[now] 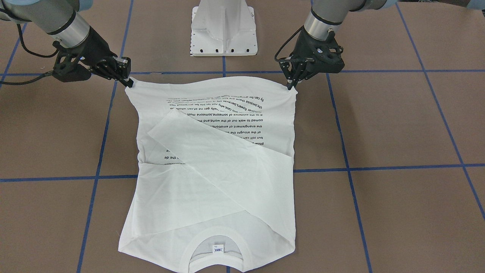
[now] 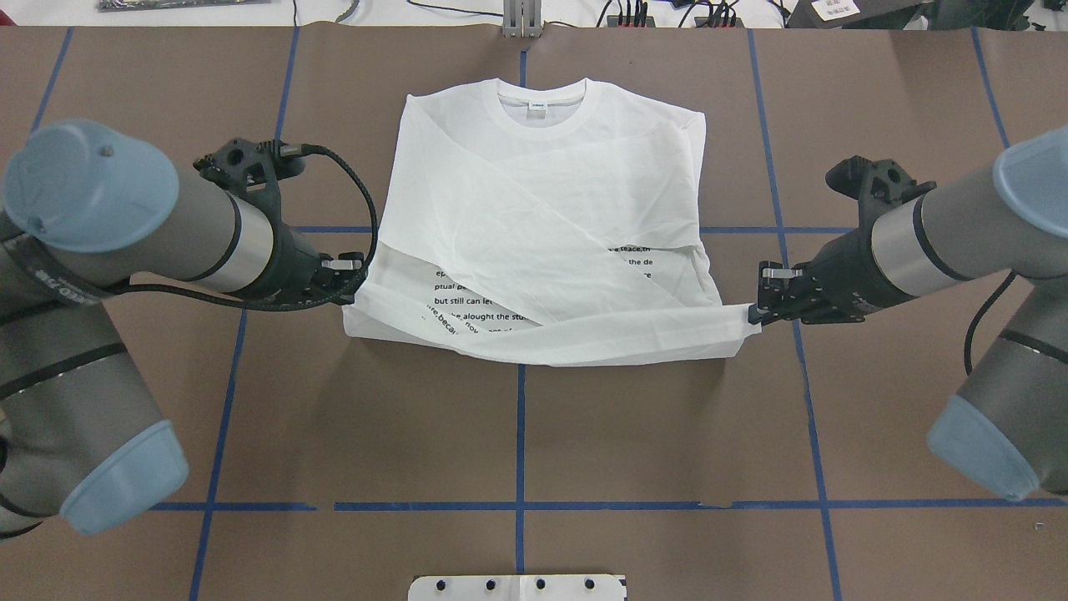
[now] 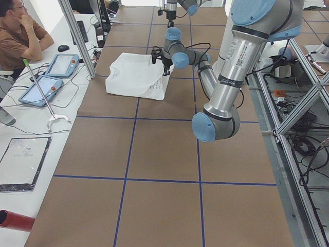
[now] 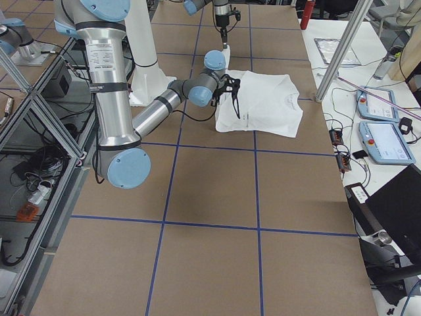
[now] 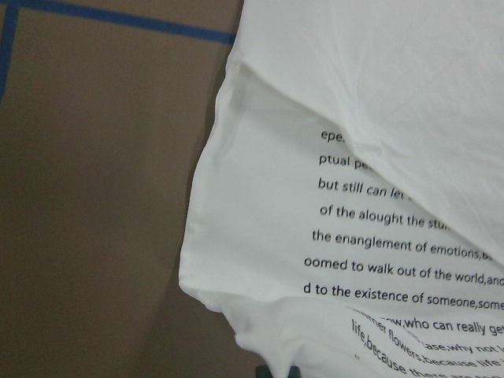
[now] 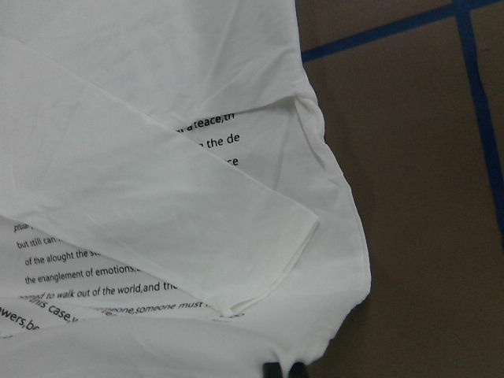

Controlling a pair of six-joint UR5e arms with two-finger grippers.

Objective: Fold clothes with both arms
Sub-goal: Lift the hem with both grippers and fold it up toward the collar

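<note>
The white long-sleeved T-shirt lies on the brown table with its collar away from the robot and both sleeves folded across the body. Black text shows near the hem. My left gripper is shut on the hem corner on its side. At the opposite hem corner my right gripper is shut in the same way. The hem hangs taut between them, well off the table. Each wrist view shows shirt fabric filling much of the frame, with only fingertips at the bottom edge.
The white metal pedestal base stands between the arms at the robot's side. Blue tape lines grid the table. Beyond the far edge a side table carries tablets, and a person sits there. Aluminium posts stand by it.
</note>
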